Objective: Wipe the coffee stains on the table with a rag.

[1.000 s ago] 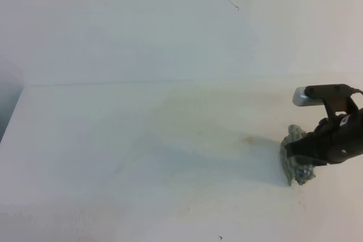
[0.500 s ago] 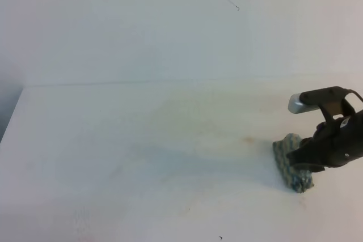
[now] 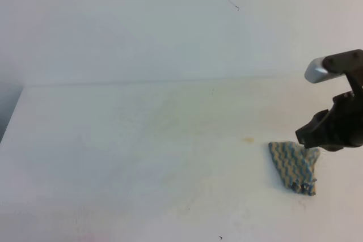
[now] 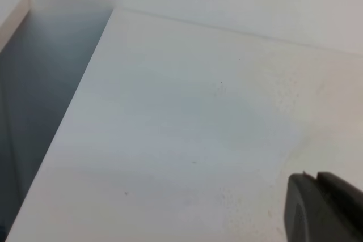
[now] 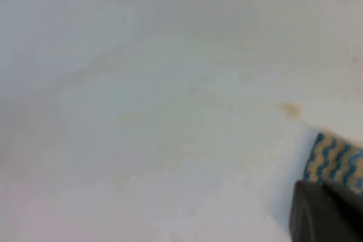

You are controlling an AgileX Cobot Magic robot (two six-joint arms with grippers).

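Observation:
The rag (image 3: 293, 165), with its blue and beige zigzag pattern, lies spread in a rough triangle on the white table (image 3: 113, 157) at the right. My right gripper (image 3: 311, 139) hangs just over the rag's upper right corner; whether it still pinches that corner is hidden. In the right wrist view the rag (image 5: 334, 162) shows just beyond one dark finger (image 5: 326, 213). Of the coffee stains, a small tan spot (image 3: 248, 139) remains left of the rag, also in the right wrist view (image 5: 290, 109), with faint tan smears (image 3: 170, 114) further left. Two dark fingertips (image 4: 320, 211) of the left gripper show.
The table's left edge (image 4: 74, 111) drops off to a dark gap. A pale wall (image 3: 170, 26) rises behind the table. A few tiny dark specks (image 3: 220, 237) dot the front of the table.
My right gripper swept the bunched rag slightly left, then rose and drew back to the right. The rag went from a lump at the fingers to a flat spread triangle.

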